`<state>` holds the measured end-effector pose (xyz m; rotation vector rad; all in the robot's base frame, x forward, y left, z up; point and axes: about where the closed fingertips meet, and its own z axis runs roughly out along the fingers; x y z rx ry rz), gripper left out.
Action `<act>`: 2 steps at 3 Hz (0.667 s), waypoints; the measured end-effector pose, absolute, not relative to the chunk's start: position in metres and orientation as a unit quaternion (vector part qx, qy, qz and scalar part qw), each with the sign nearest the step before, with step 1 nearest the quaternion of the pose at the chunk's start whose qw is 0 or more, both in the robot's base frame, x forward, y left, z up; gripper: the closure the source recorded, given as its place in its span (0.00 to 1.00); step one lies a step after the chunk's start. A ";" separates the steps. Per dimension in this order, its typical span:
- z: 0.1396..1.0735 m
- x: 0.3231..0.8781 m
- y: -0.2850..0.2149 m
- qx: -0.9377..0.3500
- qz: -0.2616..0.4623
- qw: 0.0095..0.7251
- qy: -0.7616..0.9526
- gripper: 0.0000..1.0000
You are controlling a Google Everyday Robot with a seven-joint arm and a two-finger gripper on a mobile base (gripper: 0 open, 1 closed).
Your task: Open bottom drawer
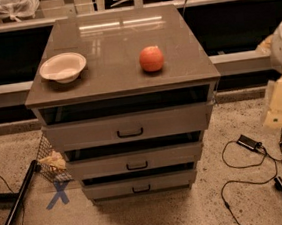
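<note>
A grey-taupe cabinet has three drawers. The bottom drawer (138, 185) has the narrowest front and a small black bar handle (141, 189), with a thin dark gap above its front. The mid-sized drawer (135, 160) and the tallest top drawer (128, 127) sit above it. My gripper (281, 104) shows as a cream part at the right edge of the view, level with the top drawer and well to the right of the cabinet, touching nothing.
A white bowl (63, 67) and an orange-red ball-like fruit (151, 59) rest on the cabinet top (118, 41). A wire basket (50, 161) stands at the cabinet's lower left, by a blue X (58, 195) on the floor. Black cables (245, 146) lie at the right.
</note>
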<state>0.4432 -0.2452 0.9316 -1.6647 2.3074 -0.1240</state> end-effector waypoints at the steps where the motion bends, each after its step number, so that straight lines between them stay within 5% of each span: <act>1: 0.867 0.419 -0.270 -0.551 -0.026 0.156 0.819 0.00; 2: 0.830 0.391 -0.300 -0.510 -0.023 0.161 0.845 0.00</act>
